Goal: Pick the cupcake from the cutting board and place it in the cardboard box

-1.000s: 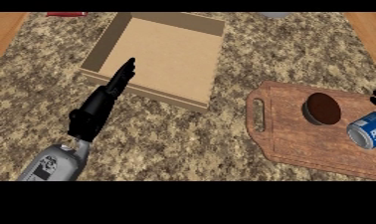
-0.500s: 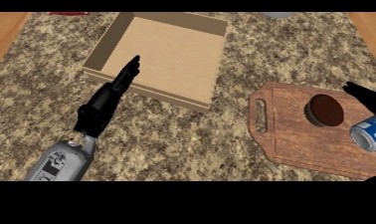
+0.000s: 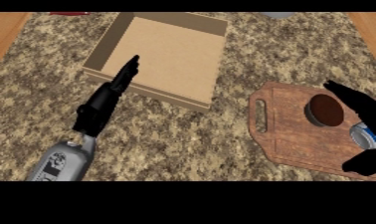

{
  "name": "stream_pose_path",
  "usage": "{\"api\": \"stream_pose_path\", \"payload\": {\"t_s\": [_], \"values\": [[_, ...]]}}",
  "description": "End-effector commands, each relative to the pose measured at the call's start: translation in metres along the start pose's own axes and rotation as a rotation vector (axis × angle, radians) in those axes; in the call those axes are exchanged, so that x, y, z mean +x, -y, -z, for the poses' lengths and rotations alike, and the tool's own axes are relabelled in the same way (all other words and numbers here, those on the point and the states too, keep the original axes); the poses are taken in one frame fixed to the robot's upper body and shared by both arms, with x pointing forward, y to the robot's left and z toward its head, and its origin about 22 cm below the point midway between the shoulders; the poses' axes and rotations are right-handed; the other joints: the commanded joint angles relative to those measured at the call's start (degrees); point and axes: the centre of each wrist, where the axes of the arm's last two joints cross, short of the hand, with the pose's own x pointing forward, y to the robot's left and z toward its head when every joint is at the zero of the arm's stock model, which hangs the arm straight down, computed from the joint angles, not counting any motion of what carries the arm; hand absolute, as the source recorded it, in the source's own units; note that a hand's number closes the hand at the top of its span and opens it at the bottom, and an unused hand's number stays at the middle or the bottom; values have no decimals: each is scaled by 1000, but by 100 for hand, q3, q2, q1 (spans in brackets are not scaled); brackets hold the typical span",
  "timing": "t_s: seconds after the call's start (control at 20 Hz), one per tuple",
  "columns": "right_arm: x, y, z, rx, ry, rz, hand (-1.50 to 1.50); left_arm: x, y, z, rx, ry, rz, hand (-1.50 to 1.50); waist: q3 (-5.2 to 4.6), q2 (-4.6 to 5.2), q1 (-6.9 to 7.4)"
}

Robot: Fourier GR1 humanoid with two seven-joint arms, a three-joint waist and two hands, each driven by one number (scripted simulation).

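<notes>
Head view, progress: nothing lifted yet; the reach, grasp, carry and placing all seem left to do.
Cupcake: the round dark-brown cupcake (image 3: 325, 110) sits on the brown wooden cutting board with a handle slot (image 3: 283, 133), at its right part.
Right hand: the black right hand (image 3: 354, 101) is just beside the cupcake, fingers spread wide, holding nothing.
Left hand: the black left hand (image 3: 110, 96) rests with straight fingers over the box's near wall.
Box: the shallow tan cardboard box (image 3: 110, 41) holds nothing.
</notes>
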Motion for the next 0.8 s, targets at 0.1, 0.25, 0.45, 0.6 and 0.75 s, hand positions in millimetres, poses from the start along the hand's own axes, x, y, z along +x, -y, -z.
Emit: {"api": "stream_pose_path", "payload": {"t_s": [0.1,0.25,0.45,0.6,0.75], "values": [[-12,-7,1,-33,35,-8,-150,-1,-10,12,6,-7,6,0,-1,-3,-36],[-5,-20,7,-31,27,-26,-150,-1,5,-6,20,6,-2,0,0,-7,-14],[0,-33,5,-14,10,-31,-150,8,-12,18,25,12,4,0,-1,-5,-46],[1,-14,25,25,23,-39,-150,6,11,8,-12,-10,-18,0,-1,-4,-10],[-8,-46,27,48,-3,-39,-150,5,-18,-9,3,12,-3,0,0,-5,2]]}}
